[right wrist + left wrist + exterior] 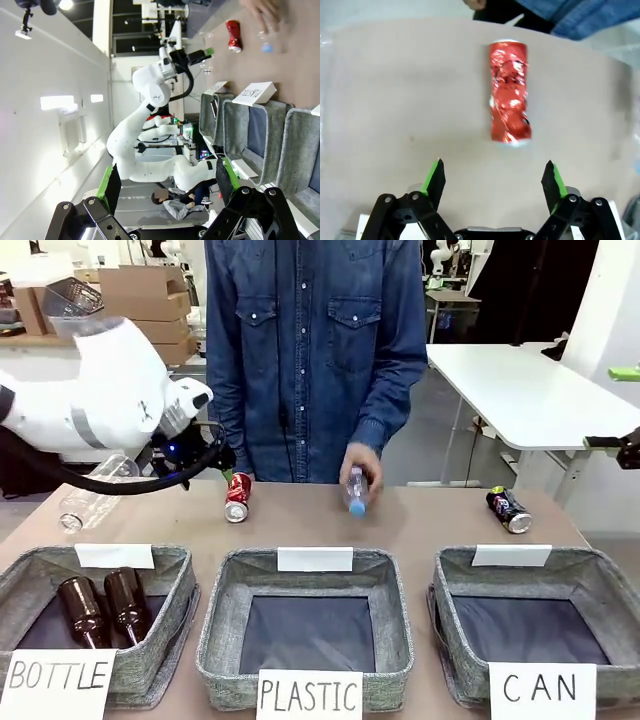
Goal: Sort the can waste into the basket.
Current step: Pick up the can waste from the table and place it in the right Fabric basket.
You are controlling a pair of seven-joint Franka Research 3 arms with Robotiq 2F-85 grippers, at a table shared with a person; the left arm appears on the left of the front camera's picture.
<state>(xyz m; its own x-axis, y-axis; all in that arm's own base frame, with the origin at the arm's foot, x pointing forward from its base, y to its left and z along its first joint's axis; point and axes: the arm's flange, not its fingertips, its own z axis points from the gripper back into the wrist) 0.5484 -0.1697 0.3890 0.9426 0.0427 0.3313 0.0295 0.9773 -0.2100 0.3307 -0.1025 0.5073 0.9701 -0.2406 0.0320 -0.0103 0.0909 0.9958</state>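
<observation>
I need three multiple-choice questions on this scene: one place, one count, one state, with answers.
1. Where is the dark can?
A. on the table behind the CAN basket
B. in the CAN basket
C. in the PLASTIC basket

2. How many brown bottles lie in the BOTTLE basket?
A. none
B. two
C. four

3. By the red can, the left end effector is:
A. shut on it
B. shut beside it
C. open, not touching it

Answers: 1 A, it lies on bare table; 2 B, two lie side by side; 3 C, jaws stand apart, can untouched.
</observation>
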